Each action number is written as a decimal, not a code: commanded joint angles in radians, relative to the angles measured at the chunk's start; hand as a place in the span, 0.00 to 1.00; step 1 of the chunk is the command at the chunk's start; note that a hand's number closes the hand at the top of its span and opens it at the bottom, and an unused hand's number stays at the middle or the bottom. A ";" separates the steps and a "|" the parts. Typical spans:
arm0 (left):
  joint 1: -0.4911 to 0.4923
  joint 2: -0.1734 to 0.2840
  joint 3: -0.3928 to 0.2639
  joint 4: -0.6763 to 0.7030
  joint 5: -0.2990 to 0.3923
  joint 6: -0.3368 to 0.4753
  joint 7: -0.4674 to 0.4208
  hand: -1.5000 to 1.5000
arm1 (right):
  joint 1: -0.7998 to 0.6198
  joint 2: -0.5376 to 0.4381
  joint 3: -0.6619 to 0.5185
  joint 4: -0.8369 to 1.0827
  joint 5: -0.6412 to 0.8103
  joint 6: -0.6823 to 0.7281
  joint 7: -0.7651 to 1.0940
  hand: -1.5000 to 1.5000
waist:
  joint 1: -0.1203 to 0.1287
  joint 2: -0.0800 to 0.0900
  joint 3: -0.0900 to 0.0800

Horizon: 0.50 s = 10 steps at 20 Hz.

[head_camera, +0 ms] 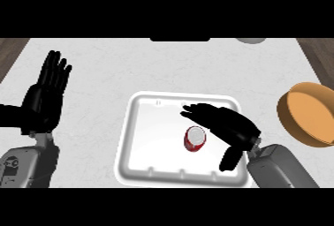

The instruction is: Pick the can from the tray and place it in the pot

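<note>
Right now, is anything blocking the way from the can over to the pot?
Nothing visible does. The can lies in the white tray, with the right hand over it. The orange pot sits to the right, off the tray. Between them are only the tray's low rim and bare counter.

Readable text: none anywhere in view.
Can [195, 138]: red with a pale top, at the tray's centre; no legible label.
Tray [140, 145]: white, no markings.
Pot [312, 115]: at 3 o'clock, orange-brown, unmarked.

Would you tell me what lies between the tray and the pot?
In the head view, only bare counter separates the tray from the pot.
</note>
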 commanded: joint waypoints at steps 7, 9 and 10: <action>0.004 -0.003 0.027 0.025 -0.009 -0.024 -0.034 0.50 | -0.002 0.077 -0.031 0.213 0.139 -0.093 -0.096 0.00 | 0.002 0.002 0.000; -0.016 -0.008 0.020 0.032 -0.033 -0.011 -0.015 0.50 | 0.019 0.094 -0.033 0.154 0.176 -0.082 -0.079 0.00 | -0.001 0.000 0.000; -0.070 -0.011 0.021 0.047 -0.018 0.003 0.028 0.50 | 0.044 0.093 -0.001 0.238 0.193 -0.170 -0.149 0.00 | -0.001 0.001 0.000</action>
